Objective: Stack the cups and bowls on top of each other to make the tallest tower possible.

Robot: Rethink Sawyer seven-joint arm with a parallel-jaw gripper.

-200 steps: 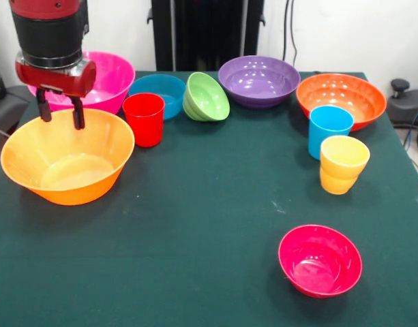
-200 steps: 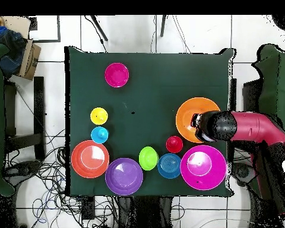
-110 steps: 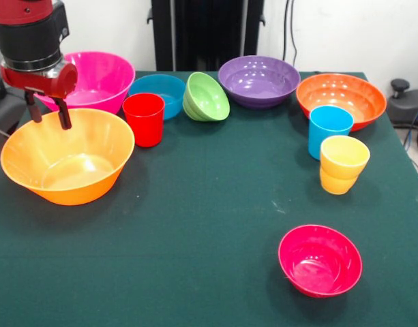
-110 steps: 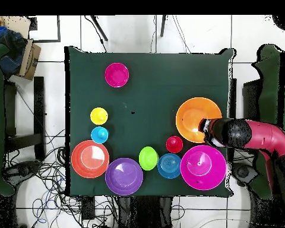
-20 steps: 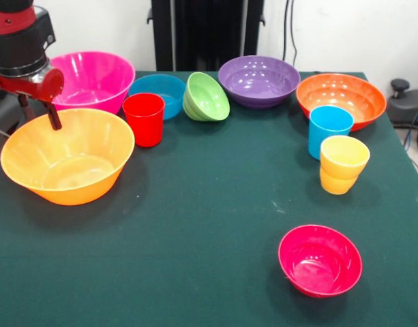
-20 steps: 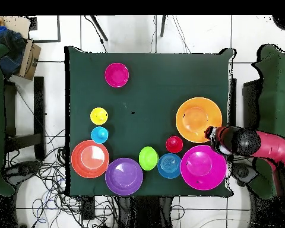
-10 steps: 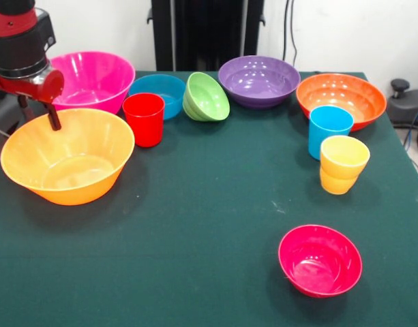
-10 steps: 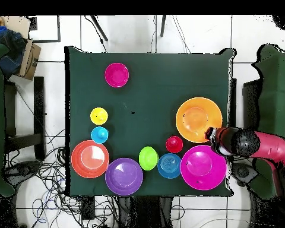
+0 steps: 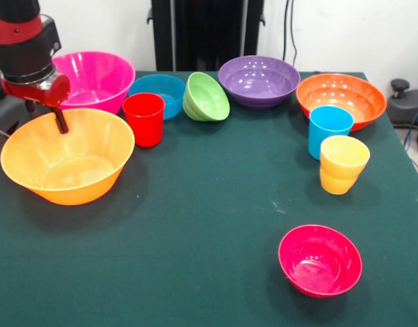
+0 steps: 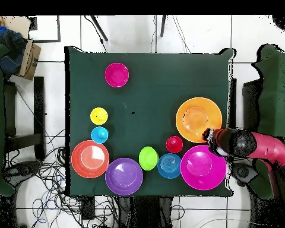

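Observation:
My gripper [image 9: 45, 116] [image 10: 209, 136] hangs at the far rim of the large yellow-orange bowl [image 9: 65, 170] [image 10: 198, 119]. It is open, with one finger inside the rim and the other behind it. Just beyond stands the large pink bowl [image 9: 99, 75] [image 10: 201, 169]. The red cup [image 9: 144, 119], small blue bowl [image 9: 161, 92], tilted green bowl [image 9: 207, 97], purple bowl [image 9: 259, 80] and orange bowl [image 9: 341, 99] line the back. The sky-blue cup [image 9: 329, 129] and yellow cup [image 9: 344, 163] stand at the right. A crimson-pink bowl [image 9: 320, 260] sits alone near the front.
The dark green table [image 9: 209, 204] ends just left of the yellow-orange bowl. A black stand [image 9: 207, 34] rises behind the back edge. A cardboard box [image 10: 27, 59] and cables lie on the floor beside the table.
The gripper has moved down from above the yellow-orange bowl to its far rim, then edged slightly right in the front view. No bowl or cup has moved.

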